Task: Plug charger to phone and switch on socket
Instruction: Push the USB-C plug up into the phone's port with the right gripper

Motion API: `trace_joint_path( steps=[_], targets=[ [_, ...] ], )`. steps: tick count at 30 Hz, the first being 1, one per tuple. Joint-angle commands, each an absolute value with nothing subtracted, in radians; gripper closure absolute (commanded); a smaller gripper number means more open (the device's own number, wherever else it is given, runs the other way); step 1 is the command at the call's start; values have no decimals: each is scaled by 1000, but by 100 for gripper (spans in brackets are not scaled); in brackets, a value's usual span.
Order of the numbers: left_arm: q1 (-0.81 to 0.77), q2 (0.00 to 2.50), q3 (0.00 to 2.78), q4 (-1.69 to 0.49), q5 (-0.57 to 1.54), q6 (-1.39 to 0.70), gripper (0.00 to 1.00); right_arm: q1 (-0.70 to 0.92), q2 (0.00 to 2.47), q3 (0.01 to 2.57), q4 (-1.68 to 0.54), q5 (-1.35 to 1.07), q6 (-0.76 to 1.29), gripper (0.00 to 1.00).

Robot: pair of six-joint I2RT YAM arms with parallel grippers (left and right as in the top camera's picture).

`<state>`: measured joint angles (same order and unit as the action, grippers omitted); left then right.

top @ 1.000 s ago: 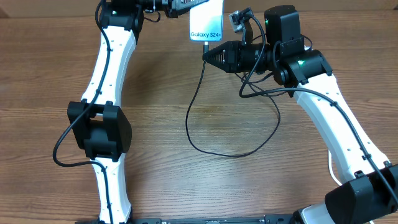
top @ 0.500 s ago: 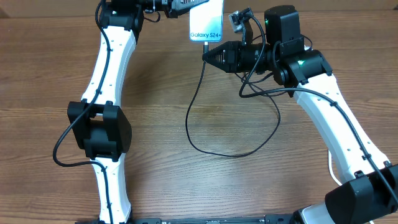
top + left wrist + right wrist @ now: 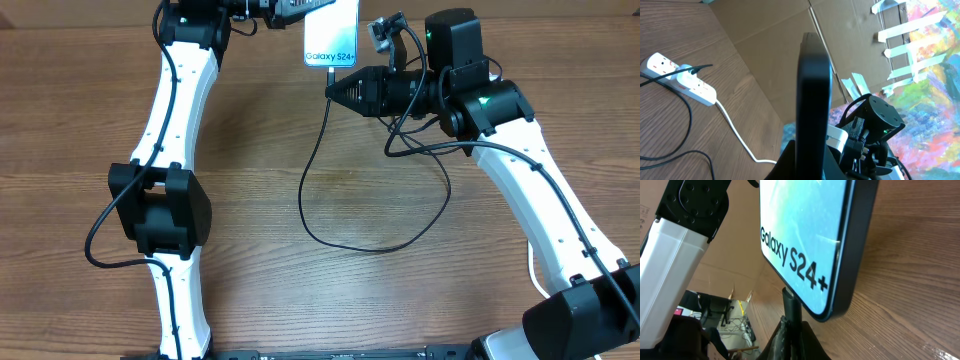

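My left gripper (image 3: 297,9) is shut on the phone (image 3: 331,44), holding it off the table at the far edge; its blue-teal screen reads "Galaxy S24+" in the right wrist view (image 3: 805,235). In the left wrist view the phone (image 3: 814,95) shows edge-on. My right gripper (image 3: 332,90) is shut on the charger's black connector tip (image 3: 791,305), which meets the phone's bottom edge. The black cable (image 3: 345,240) loops across the table. The socket (image 3: 682,77), white with a white plug in it, lies on the table in the left wrist view.
The socket's thick white cord (image 3: 740,142) trails over the table. A cardboard wall (image 3: 780,40) stands behind the table. Both arms crowd the far edge, with the right arm's black wrist (image 3: 450,60) next to the phone.
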<state>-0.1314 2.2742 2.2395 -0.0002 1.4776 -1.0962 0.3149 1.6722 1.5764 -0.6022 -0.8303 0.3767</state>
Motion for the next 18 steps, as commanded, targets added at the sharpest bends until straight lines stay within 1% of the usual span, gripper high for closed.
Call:
trace_joint_path(
  steps=[1, 18],
  targets=[
    [-147, 2256, 2262, 4, 1518, -1093, 96, 312, 1670, 1605, -592, -820, 374, 96],
    [-160, 2256, 2262, 4, 1520, -1100, 96, 312, 1670, 1605, -591, -819, 375, 96]
  ],
)
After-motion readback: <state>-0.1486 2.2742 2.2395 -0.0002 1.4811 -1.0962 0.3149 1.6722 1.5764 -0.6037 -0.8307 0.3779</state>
